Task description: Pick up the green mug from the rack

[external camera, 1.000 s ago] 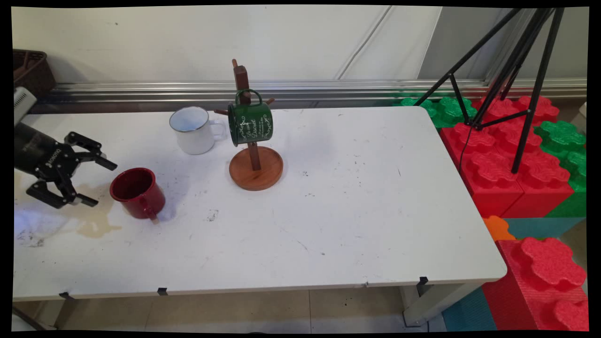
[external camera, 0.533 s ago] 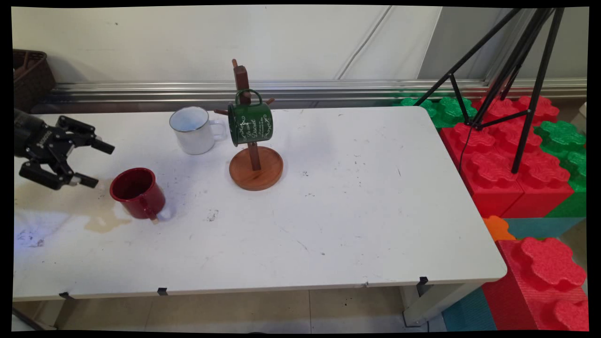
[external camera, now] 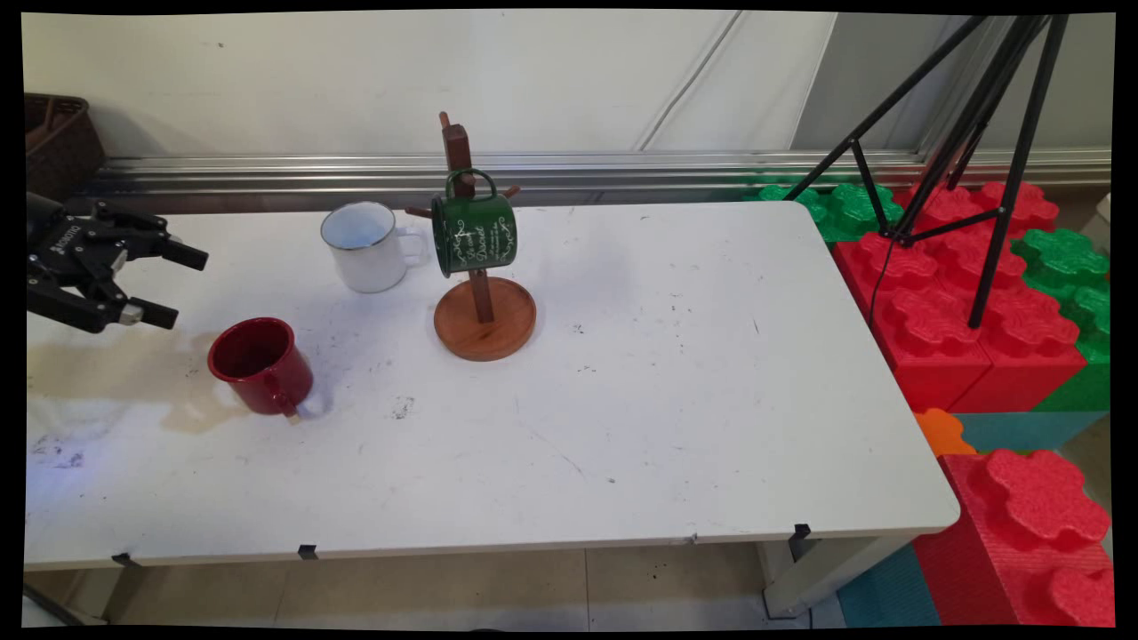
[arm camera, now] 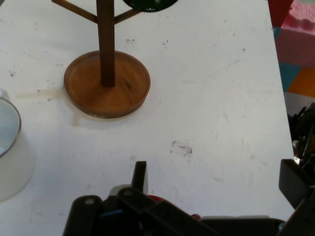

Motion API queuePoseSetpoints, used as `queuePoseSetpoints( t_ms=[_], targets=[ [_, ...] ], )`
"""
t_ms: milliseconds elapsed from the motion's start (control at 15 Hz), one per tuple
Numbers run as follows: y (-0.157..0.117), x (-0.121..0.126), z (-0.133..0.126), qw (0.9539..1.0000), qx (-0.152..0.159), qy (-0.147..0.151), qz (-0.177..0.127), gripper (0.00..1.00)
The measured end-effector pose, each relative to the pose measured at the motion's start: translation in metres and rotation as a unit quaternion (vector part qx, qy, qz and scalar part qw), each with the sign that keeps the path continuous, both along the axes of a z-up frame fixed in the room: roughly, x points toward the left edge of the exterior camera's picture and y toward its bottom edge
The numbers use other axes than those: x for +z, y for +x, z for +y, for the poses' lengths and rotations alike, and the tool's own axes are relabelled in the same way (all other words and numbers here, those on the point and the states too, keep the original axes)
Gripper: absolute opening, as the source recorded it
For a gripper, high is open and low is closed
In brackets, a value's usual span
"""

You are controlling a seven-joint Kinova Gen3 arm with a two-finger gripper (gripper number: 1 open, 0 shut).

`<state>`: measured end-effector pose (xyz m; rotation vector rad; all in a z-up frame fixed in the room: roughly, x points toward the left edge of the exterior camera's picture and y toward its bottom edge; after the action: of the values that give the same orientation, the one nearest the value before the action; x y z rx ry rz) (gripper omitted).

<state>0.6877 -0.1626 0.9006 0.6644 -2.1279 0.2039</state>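
- I see my gripper (external camera: 169,284) hovering above the tabletop (external camera: 622,427), fingers (external camera: 182,256) spread wide and holding nothing.
- The red mug (external camera: 260,364), the nearest thing, stands upright just below and right of the gripper, apart from it, handle toward the near edge.
- Beyond the red mug stands the white mug (external camera: 364,246), beside the wooden mug tree (external camera: 480,311).
- A green mug (external camera: 474,233) hangs by its handle from a peg of that tree.

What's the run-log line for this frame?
gripper: open, empty | nearest: red mug, upright, apart | green mug: hung on rack
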Motion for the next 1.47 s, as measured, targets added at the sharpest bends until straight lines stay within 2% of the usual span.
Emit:
queuePoseSetpoints(
  t_ms=[733, 1133, 1467],
  targets=[
    [0.002, 0.004, 0.005, 0.999, 0.017, 0.004, 0.042, 1.0],
    [-0.009, 0.007, -0.004, 0.9978, 0.024, -0.002, 0.061, 1.0],
    [-0.029, 0.003, -0.019, 0.9969, 0.025, -0.008, 0.074, 1.0]
  ],
)
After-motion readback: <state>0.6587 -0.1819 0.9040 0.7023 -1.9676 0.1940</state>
